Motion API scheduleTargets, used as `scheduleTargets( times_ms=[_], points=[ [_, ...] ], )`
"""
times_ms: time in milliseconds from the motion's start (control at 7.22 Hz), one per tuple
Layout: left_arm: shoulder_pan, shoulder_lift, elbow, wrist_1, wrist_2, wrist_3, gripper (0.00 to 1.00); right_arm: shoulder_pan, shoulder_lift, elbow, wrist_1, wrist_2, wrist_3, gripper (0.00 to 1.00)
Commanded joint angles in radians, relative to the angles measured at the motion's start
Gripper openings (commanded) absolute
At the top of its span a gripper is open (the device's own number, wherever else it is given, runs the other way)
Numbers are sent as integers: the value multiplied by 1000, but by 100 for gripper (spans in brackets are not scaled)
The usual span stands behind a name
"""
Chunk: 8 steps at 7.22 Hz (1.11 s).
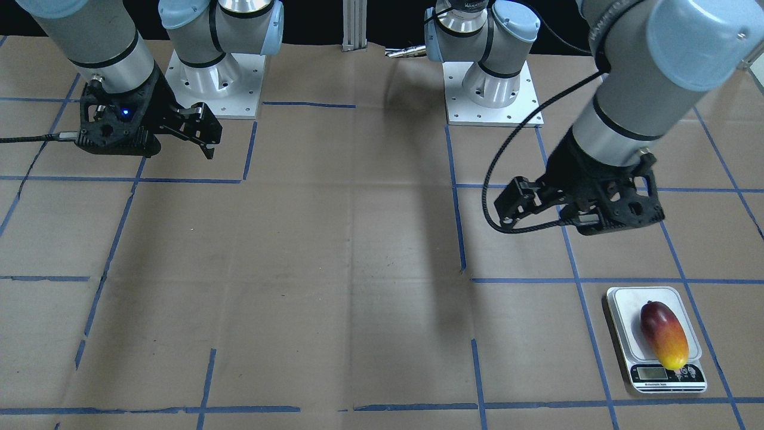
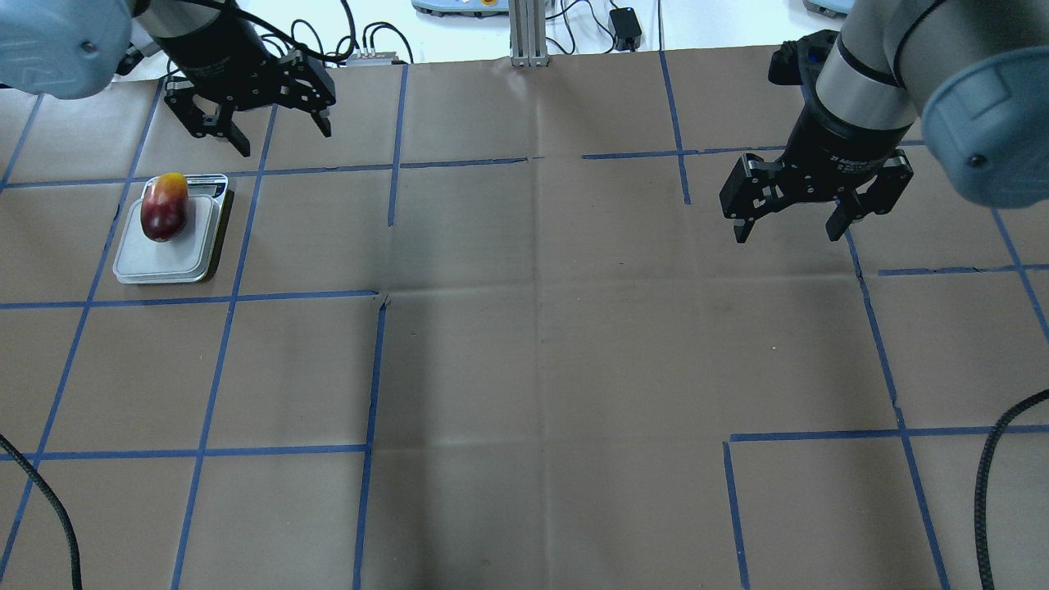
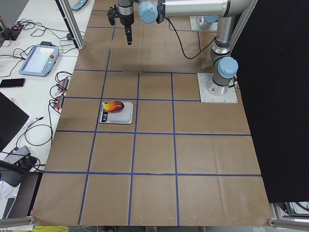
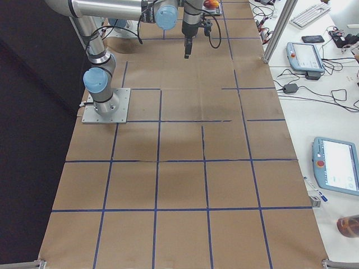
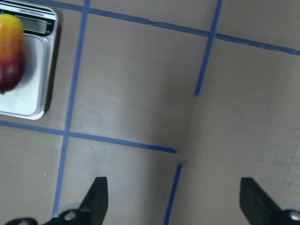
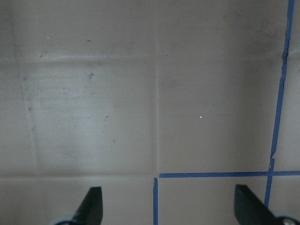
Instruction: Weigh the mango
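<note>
The mango lies on the scale, yellow end toward the display, and the left gripper and right gripper hang wide-jawed and empty, so little seems left beyond reading the weight.

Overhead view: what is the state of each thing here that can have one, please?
mango: lying on its side on the scale, yellow end toward the display, held by no hand.
scale: flat on the table, loaded with the mango; reading too small to tell.
left hand: open, empty, apart from the mango.
right hand: open, empty, raised over the table.
</note>
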Motion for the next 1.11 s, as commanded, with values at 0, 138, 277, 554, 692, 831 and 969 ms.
scheduleTargets(
  times_ms=[0,138,277,554,692,831,969],
  points=[
    [-57,95,-95,-23,-3,-59,100,0,0,0,0,0,0,100],
    [-56,153,-185,-9,-1,-45,100,0,0,0,0,0,0,100],
    [-54,169,-212,3,5,-34,100,0,0,0,0,0,0,100],
    [-54,163,-212,3,25,-33,100,0,0,0,0,0,0,100],
    [-54,173,-212,3,26,-27,100,0,0,0,0,0,0,100],
    [-50,177,-212,3,28,-27,100,0,0,0,0,0,0,100],
    [-49,178,-212,5,52,-10,100,0,0,0,0,0,0,100]
  ],
)
